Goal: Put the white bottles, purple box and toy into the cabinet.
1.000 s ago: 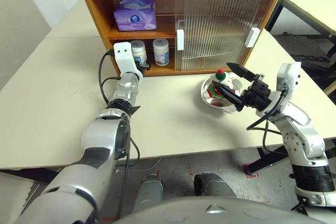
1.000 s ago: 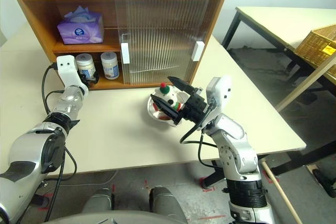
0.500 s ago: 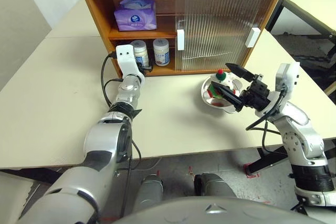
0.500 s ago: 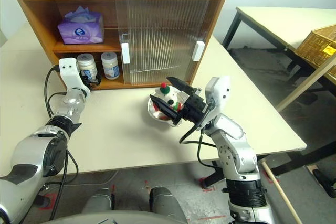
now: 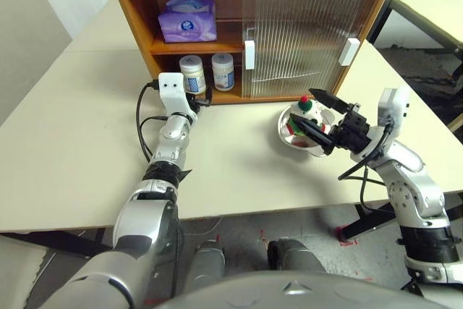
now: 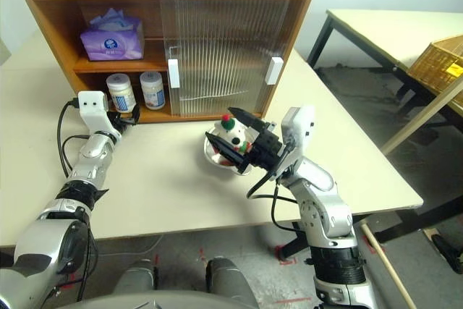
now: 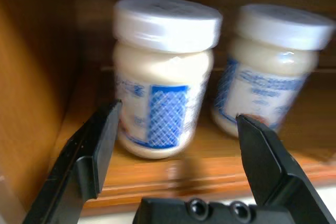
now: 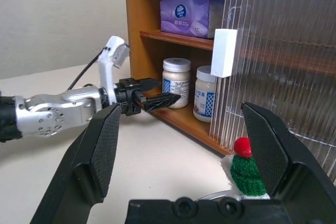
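Two white bottles (image 5: 192, 73) upright on the cabinet's (image 5: 137, 19) lower shelf, purple box (image 5: 187, 24) above, toy (image 5: 304, 112) outside

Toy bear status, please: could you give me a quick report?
Both pincers open, empty. Bear sits in steel bowl, outside cabinet; right pincer hovers over it. Sliding door shut behind.

arms (image 5: 155, 200): silver-grey metal shells, black joints
cables (image 5: 142, 117): black, looped
wrist camera mounts (image 5: 172, 92): white
gripper fingers (image 8: 265, 148): black, textured pads

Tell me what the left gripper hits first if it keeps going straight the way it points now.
Likely the nearer white bottle on the cabinet's lower shelf: it stands straight ahead between the open fingers of the left gripper, the second bottle beside it.
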Robot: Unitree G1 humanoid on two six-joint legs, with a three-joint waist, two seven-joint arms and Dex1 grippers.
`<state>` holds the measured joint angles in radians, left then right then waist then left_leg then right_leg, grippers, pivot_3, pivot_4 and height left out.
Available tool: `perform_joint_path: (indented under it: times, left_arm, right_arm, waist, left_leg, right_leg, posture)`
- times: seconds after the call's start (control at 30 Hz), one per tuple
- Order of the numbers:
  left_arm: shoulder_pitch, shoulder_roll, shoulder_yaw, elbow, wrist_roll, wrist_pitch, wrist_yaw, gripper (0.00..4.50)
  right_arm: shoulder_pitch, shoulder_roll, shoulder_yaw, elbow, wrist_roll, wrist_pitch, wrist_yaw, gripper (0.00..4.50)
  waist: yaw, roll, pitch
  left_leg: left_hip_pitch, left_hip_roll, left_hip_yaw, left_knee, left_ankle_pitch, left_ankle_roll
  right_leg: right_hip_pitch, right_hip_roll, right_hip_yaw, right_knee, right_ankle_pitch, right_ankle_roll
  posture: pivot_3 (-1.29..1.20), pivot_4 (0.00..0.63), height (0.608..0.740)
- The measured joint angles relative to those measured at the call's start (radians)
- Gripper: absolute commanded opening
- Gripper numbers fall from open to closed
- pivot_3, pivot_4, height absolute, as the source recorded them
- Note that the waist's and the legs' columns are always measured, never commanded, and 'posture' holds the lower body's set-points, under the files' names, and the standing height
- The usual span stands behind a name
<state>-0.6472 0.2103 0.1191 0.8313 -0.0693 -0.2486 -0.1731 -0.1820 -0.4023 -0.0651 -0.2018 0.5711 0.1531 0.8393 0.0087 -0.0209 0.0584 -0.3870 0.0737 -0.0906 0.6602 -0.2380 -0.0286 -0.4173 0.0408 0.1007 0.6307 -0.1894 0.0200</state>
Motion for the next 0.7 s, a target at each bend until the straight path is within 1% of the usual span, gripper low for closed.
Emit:
perform_joint_path:
  times: [0.07, 0.1, 0.13, 0.17, 0.2, 0.23, 0.37, 0.5, 0.7]
  left_arm:
    - [0.063, 0.000, -0.037, -0.134, -0.001, 0.035, -0.052, 3.15]
    - [0.085, 0.000, -0.058, -0.187, 0.001, 0.051, -0.076, 2.93]
    - [0.107, 0.000, -0.083, -0.248, 0.003, 0.073, -0.103, 2.53]
    - [0.121, -0.002, -0.103, -0.304, 0.003, 0.097, -0.124, 2.14]
    - [0.130, -0.005, -0.119, -0.342, 0.001, 0.120, -0.144, 1.85]
    - [0.144, -0.009, -0.142, -0.405, -0.004, 0.155, -0.174, 1.42]
    - [0.159, -0.052, -0.211, -0.543, -0.017, 0.257, -0.240, 0.02]
    - [0.125, -0.092, -0.224, -0.555, -0.027, 0.319, -0.248, 0.02]
    - [0.024, -0.161, -0.226, -0.447, -0.021, 0.312, -0.234, 0.02]
  right_arm:
    - [-0.002, -0.001, 0.000, 0.003, 0.000, 0.000, 0.001, 4.50]
    - [-0.003, -0.001, 0.000, 0.006, 0.000, 0.000, 0.002, 4.50]
    - [-0.004, -0.001, 0.000, 0.008, 0.000, 0.000, 0.002, 4.50]
    - [-0.004, -0.001, 0.000, 0.010, 0.000, 0.000, 0.003, 4.50]
    - [-0.006, -0.001, 0.000, 0.012, 0.000, 0.000, 0.004, 4.50]
    - [-0.006, -0.001, 0.000, 0.014, 0.000, 0.000, 0.005, 4.50]
    - [-0.009, 0.001, 0.000, 0.018, 0.000, -0.001, 0.005, 4.50]
    - [-0.007, 0.003, -0.001, 0.018, -0.001, -0.002, -0.001, 4.50]
    - [-0.002, 0.004, -0.001, 0.015, -0.002, -0.002, -0.011, 4.50]
  waist:
    - [0.001, 0.000, 0.000]
    - [0.002, 0.000, 0.000]
    - [0.003, 0.000, 0.000]
    - [0.004, 0.000, 0.000]
    - [0.004, 0.000, 0.000]
    - [0.003, 0.000, 0.000]
    - [0.003, 0.000, 0.000]
    - [0.001, 0.000, 0.000]
    - [0.002, 0.000, 0.001]
  left_leg:
    - [0.000, 0.000, 0.000, 0.000, 0.000, 0.000]
    - [0.000, 0.000, 0.000, 0.000, 0.000, 0.000]
    - [0.000, 0.000, 0.000, 0.000, 0.000, 0.000]
    - [0.000, 0.000, 0.000, 0.000, 0.000, -0.001]
    - [0.000, 0.000, 0.000, 0.000, 0.000, -0.001]
    - [0.000, 0.000, 0.000, 0.000, -0.001, -0.001]
    - [0.000, 0.000, 0.000, 0.000, -0.001, -0.001]
    - [0.003, 0.000, 0.000, 0.000, -0.001, -0.002]
    - [0.006, 0.000, 0.000, 0.000, -0.002, -0.003]
  right_leg:
    - [0.000, 0.000, 0.000, 0.000, 0.000, 0.000]
    - [0.000, 0.000, 0.000, 0.000, 0.000, 0.000]
    - [0.000, 0.000, 0.000, 0.000, 0.000, 0.000]
    - [0.000, 0.000, 0.000, 0.000, 0.000, 0.000]
    - [0.000, 0.000, 0.000, 0.000, 0.000, 0.000]
    - [0.000, 0.000, 0.000, 0.000, 0.000, 0.000]
    - [0.001, 0.000, 0.001, 0.000, 0.000, 0.000]
    - [0.001, 0.000, 0.001, 0.000, 0.000, 0.000]
    - [0.005, -0.001, 0.003, -0.001, 0.000, 0.000]
  posture:
    - [0.03, 0.070, 0.740]
    - [0.03, 0.070, 0.740]
    - [0.03, 0.069, 0.740]
    - [0.03, 0.070, 0.740]
    - [0.03, 0.070, 0.740]
    - [0.03, 0.070, 0.740]
    - [0.02, 0.070, 0.740]
    - [0.01, 0.071, 0.740]
    - [0.00, 0.071, 0.740]
